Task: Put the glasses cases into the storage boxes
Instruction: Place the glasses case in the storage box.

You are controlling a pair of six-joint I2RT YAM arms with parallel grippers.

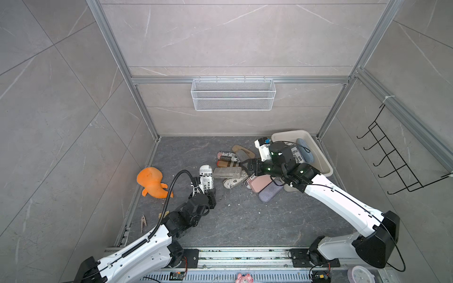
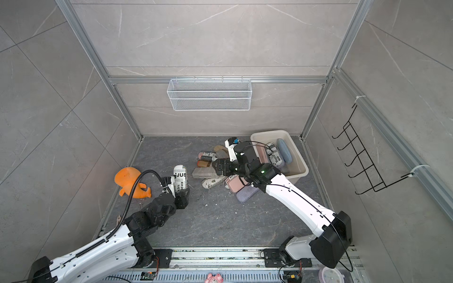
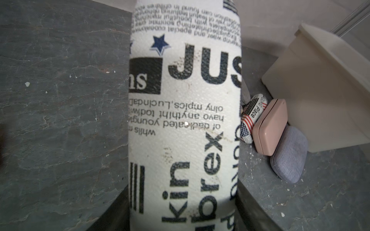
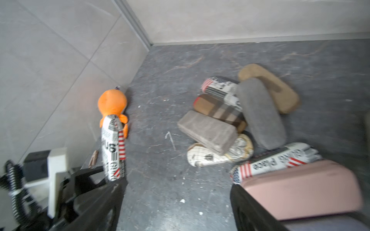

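The right gripper (image 4: 176, 204) hangs with its black jaws spread wide and nothing between them, above the dark tabletop (image 4: 160, 96). A pink case (image 4: 304, 188) lies just beside one jaw, touching a flag-print case (image 4: 276, 162). Beyond sit a grey block case (image 4: 206, 132), a plaid case (image 4: 218, 112) and a tan case (image 4: 270, 88). An orange plush toy (image 4: 112, 102) lies near the wall.

left pincer (image 1: 207, 196) clamped, arm low | right pincer (image 1: 250, 166) spread, arm extended

I see grey marble-look wall panels (image 1: 232, 36) in aluminium framing, a dark slate-patterned surface (image 1: 245, 215), a white wire mesh basket (image 1: 232, 94) on the back rail, black wire hooks (image 1: 392, 159) at one side.
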